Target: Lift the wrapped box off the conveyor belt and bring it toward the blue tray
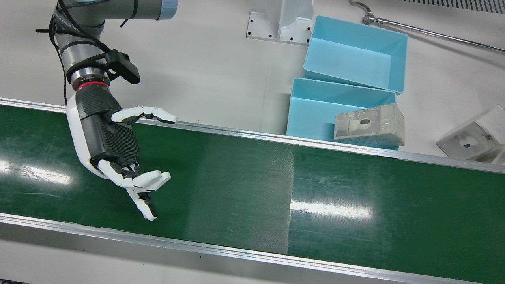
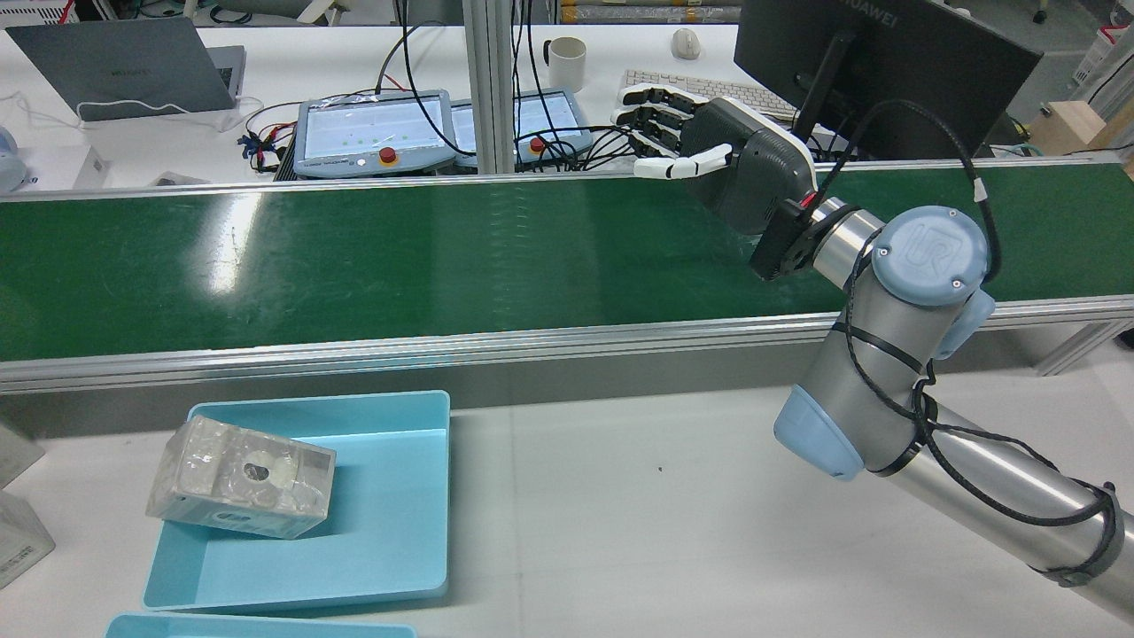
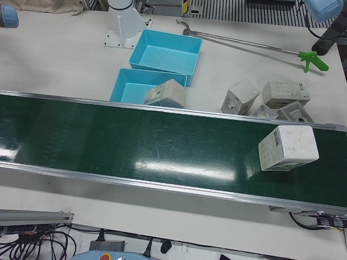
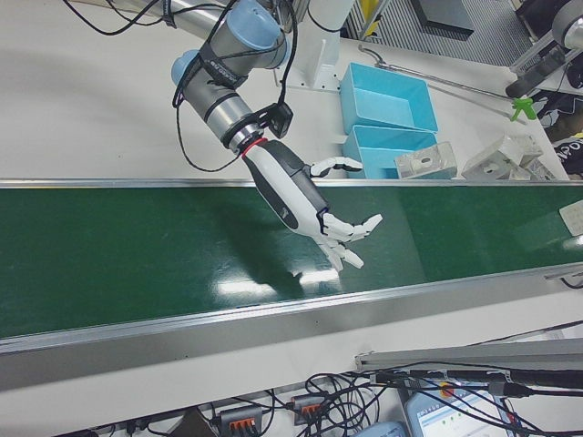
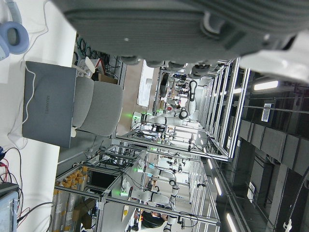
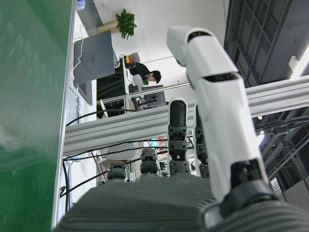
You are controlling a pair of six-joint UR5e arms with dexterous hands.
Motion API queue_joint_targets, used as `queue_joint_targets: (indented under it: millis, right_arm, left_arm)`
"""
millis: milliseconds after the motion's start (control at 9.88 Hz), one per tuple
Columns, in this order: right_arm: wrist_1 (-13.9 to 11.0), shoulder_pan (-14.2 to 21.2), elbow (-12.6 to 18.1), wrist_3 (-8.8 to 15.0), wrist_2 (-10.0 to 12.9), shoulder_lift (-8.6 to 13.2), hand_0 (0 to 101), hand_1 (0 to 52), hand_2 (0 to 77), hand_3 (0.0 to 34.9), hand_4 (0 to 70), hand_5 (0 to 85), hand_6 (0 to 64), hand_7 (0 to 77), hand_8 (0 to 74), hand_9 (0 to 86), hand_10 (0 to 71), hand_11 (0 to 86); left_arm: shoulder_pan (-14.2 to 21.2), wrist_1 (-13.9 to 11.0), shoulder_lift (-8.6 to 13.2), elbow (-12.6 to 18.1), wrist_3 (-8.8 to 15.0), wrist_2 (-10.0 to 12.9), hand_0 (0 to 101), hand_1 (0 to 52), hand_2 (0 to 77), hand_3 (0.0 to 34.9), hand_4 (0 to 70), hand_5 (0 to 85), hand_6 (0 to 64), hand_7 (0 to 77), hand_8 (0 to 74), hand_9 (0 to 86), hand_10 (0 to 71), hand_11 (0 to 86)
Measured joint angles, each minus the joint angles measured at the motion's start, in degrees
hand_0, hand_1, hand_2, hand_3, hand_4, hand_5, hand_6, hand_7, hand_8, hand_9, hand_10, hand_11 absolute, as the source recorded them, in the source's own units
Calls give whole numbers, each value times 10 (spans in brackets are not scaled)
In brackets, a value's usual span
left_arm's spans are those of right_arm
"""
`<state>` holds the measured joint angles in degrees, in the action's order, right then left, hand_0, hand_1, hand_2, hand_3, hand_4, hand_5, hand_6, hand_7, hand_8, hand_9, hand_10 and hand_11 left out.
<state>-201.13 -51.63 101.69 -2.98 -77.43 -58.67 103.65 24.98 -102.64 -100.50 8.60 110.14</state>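
1. Far down the belt (image 3: 135, 146), a wrapped box (image 3: 287, 148) rides untouched, seen whole only in the left-front view and well apart from any hand.
2. Nothing picked from the belt yet, judging by this: grasp, lift and carry are all left to do.
3. Near tray (image 2: 390, 514) sits beside the belt on the worktop (image 2: 620, 505); another box (image 2: 241, 478) already rests tilted on its rim. Second tray (image 1: 355, 53) just behind it. More boxes (image 3: 265, 97) lie on the worktop past the trays.
4. Right hand (image 1: 114, 146) hovers over the belt, palm turned toward the oncoming box, fingers (image 1: 152, 179) spread wide, holding and touching nothing.
5. Left hand: only its own camera shows a sliver of it; can't tell how far its fingers are open, and nothing is visibly held.
6. My read: the right hand is waiting for the box to arrive.
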Motion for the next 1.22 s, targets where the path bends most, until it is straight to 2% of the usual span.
queue_joint_targets:
  millis: [304,506,608,709,810,911,1215]
  right_arm:
    - [1,-4,-4,1,1,-7,534,202,229,99,213,333,164,382,44,114,27,49]
    - [5,-5,-4,-1,1,-22,533,202,224,103,213,333,164,382,55,120,27,49]
    - [10,-7,-3,-1,0,-32,533,202,213,109,202,327,142,376,55,120,22,49]
    - [13,-8,-3,-2,0,-38,533,202,202,121,202,316,147,349,11,125,22,49]
    - [15,-9,-3,-2,0,-41,533,202,202,121,202,316,147,349,11,125,22,49]
    - [15,-9,-3,-2,0,-43,533,202,202,121,202,316,147,360,44,114,22,49]
    - [16,-14,-4,-2,0,-45,532,202,202,110,202,316,147,360,49,114,22,49]
  left_arm:
    - [0,0,0,0,0,0,0,0,11,0,0,11,0,5,5,0,0,0]
    - [0,0,0,0,0,0,0,0,11,0,0,11,0,5,5,0,5,0]
    - [0,0,0,0,0,0,0,0,5,0,0,11,0,5,5,0,5,0]
    - [0,0,0,0,0,0,0,0,5,0,0,11,0,5,5,0,0,0]
    - [0,0,0,0,0,0,0,0,5,0,0,11,0,5,5,0,0,0]
    - [0,0,0,0,0,0,0,0,11,0,0,11,0,5,5,0,0,5]
    - [0,0,0,0,0,0,0,0,11,0,0,11,0,5,5,0,5,5]
